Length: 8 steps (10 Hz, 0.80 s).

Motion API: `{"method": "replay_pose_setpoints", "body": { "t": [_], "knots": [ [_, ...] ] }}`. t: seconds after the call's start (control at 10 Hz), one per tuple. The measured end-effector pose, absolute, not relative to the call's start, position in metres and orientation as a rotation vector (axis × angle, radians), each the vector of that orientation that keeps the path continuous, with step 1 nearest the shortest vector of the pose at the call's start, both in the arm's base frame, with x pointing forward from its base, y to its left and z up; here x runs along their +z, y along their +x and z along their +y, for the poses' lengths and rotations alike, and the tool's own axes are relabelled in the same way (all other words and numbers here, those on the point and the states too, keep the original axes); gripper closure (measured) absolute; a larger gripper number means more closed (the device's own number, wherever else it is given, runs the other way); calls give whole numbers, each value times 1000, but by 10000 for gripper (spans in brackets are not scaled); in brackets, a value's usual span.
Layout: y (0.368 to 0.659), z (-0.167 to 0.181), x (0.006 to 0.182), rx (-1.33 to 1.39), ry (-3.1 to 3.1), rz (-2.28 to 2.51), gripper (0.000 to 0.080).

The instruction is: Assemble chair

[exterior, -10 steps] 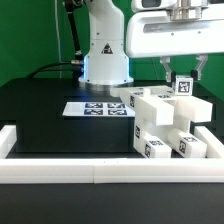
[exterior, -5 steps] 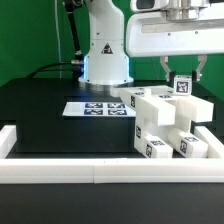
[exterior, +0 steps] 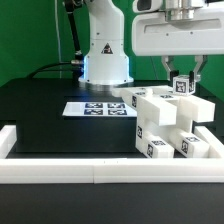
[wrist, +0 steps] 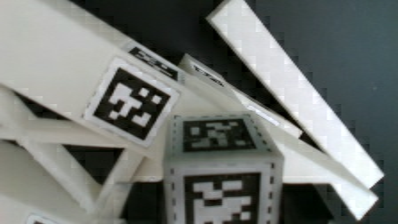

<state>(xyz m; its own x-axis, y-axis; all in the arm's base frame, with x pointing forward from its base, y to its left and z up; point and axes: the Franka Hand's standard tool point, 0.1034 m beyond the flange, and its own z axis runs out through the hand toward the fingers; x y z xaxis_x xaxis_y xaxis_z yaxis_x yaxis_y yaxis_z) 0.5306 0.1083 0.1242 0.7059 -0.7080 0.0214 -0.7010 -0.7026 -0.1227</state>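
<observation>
The chunky matte white plastic chair (exterior: 160, 125), part-built and blocky with black-and-white square tags on its faces, stands on the near side of the black table (exterior: 40, 120). It is toward the exterior view's right, just inside the long low white border rail (exterior: 60, 172). At its far upper edge stands a small white tagged post (exterior: 182, 87), upright. In the wrist view that post (wrist: 214, 150) fills the middle, with slanting white frame bars around it.

The two-finger gripper (exterior: 182, 74) hangs straight over the post, jaws drawn in narrow with a finger on either side, so it reads as clamped on it. Whether the post is seated in the chair or only just above it cannot be told.

The plastic looks stiff, light and smooth, so it will likely not deform but may slip or twist in a loose pinch. The flat opposite sides of the post's upper half seem the best hold, leaving its lower end free. The light body could slide if pushed sideways.

The flat white marker board (exterior: 95, 108) lies farther off, to the exterior view's left of the chair and on the near side of the white robot base (exterior: 105, 50)
</observation>
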Motion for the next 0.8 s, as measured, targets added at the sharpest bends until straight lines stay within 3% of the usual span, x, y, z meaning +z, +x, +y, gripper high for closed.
{"method": "replay_pose_setpoints", "body": {
  "t": [0.8],
  "knots": [
    [529,112,123,-50,-2440,1773,511]
  ]
}}
